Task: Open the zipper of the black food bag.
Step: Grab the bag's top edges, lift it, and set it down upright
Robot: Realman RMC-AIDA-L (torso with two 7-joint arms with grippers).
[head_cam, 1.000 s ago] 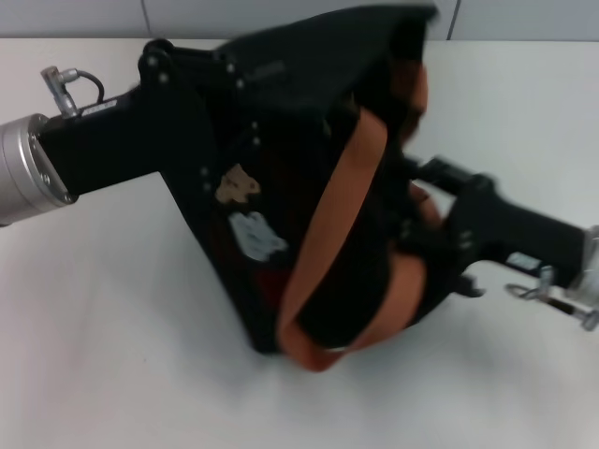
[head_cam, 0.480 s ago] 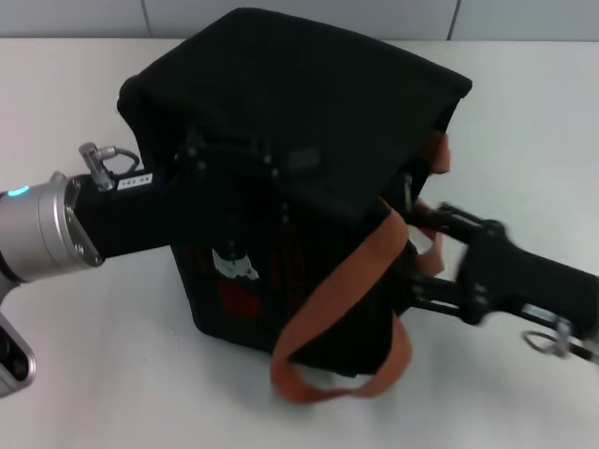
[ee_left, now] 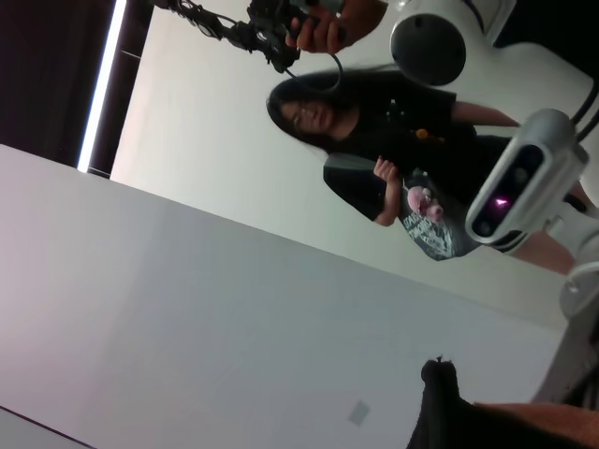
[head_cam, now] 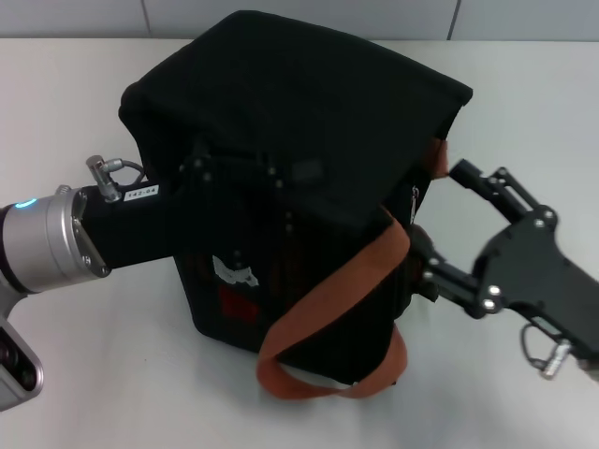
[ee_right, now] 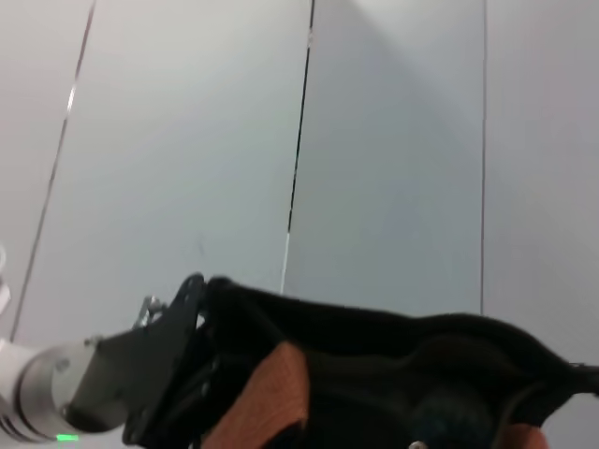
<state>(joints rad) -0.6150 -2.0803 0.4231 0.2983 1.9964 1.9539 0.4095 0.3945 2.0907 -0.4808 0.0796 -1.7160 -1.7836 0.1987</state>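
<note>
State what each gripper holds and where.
Right gripper spreads open beside the black food bag, holding nothing. Left gripper presses against the bag's front; any hold cannot be told.

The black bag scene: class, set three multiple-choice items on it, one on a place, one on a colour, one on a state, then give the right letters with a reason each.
1. Where is the right pincer?
A. At the bag's strap side
B. On top of the bag
C. Far off the table

2. What colour are the straps?
A. Blue
B. Orange-brown
C. White

3. How does the bag stand?
A. Folded flat
B. Hanging in the air
C. On the table, boxy

Key: 1 A, the right pincer spans the side of the bag. 2 B, the straps show orange-brown. 3 C, its base rests on the table, the left pincer against its front.
</note>
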